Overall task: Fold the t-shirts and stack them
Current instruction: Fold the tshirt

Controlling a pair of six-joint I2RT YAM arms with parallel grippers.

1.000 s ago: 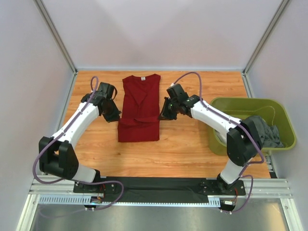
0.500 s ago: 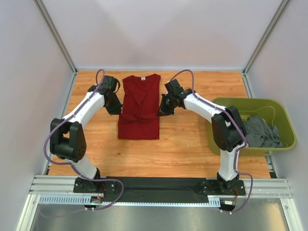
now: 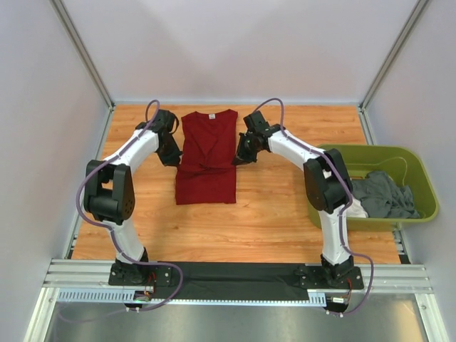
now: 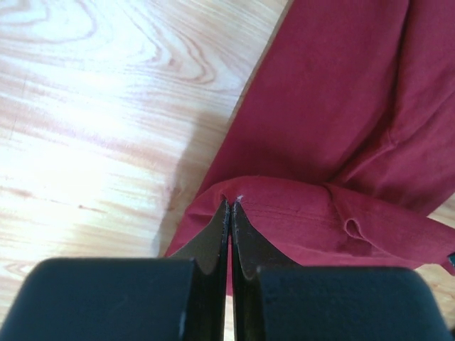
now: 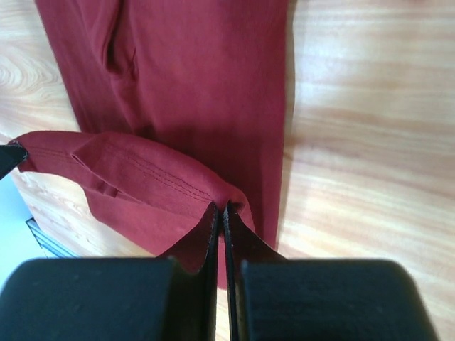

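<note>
Both my arms reach forward, jaws pressed together.
My left arm point(image 3: 135, 151) and right arm point(image 3: 288, 148) arch inward from their bases, wrists angled down toward each other. The left gripper point(image 4: 229, 204) and right gripper point(image 5: 221, 208) each pinch a raised edge of the dark red t-shirt point(image 3: 206, 185) between flat-closed fingers.

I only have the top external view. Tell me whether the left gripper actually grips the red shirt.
Observer: Yes; the left wrist view shows the left gripper shut on a raised fold of the dark red t-shirt.
Operator: Check the right one.
Observer: The right gripper is shut on the shirt's stitched hem.
Operator: Report what lies under the pinched cloth.
Observer: Another layer of the same shirt; the held hem arches over it.
</note>
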